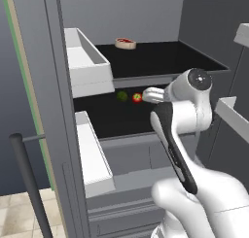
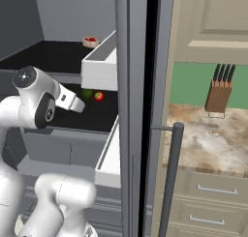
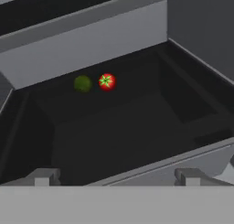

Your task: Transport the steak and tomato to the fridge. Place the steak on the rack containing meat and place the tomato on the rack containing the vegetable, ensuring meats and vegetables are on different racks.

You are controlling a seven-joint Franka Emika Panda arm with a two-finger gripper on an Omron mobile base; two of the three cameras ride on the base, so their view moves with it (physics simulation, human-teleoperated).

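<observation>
The steak [image 1: 125, 42] [image 2: 90, 41] lies at the back of the fridge's upper rack [image 1: 165, 57]. On the lower rack [image 1: 112, 118], the red tomato [image 1: 137, 97] [image 2: 99, 96] [image 3: 107, 82] rests right beside a round green vegetable [image 1: 122, 95] [image 2: 87, 93] [image 3: 82, 83]. My gripper [image 1: 146, 94] [image 2: 76, 104] [image 3: 116, 179] is open and holds nothing. It hovers at the front of the lower rack, pointing in at the tomato from a short distance.
White door bins [image 1: 85, 62] [image 2: 101, 62] on the open fridge doors flank the opening on both sides. A dark door handle [image 2: 169, 178] stands close by. A knife block [image 2: 219, 93] sits on the marble counter [image 2: 208, 144] to the right.
</observation>
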